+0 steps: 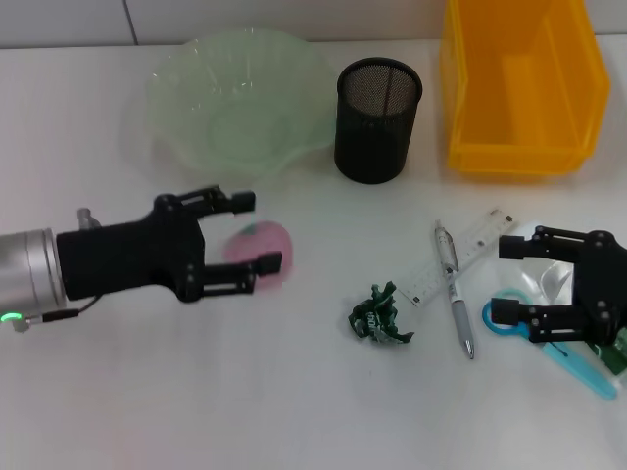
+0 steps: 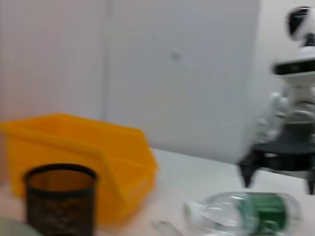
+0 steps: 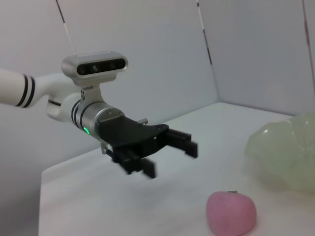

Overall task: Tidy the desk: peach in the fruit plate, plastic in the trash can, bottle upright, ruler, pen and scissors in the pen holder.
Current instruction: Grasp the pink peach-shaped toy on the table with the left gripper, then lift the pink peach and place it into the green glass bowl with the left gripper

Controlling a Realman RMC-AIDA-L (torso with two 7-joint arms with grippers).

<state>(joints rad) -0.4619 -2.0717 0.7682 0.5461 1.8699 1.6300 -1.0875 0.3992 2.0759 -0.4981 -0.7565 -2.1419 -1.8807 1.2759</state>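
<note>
The pink peach lies on the white table; it also shows in the right wrist view. My left gripper is open, its fingers on either side of the peach in the head view. In the right wrist view my left gripper hangs above the table, short of the peach. My right gripper is open over the clear bottle, which lies on its side. Blue scissors lie partly under it. The ruler, pen and crumpled green plastic lie to its left.
The black mesh pen holder stands at the back middle. The pale green fruit plate is to its left. The yellow bin is to its right. The pen holder and bin also show in the left wrist view.
</note>
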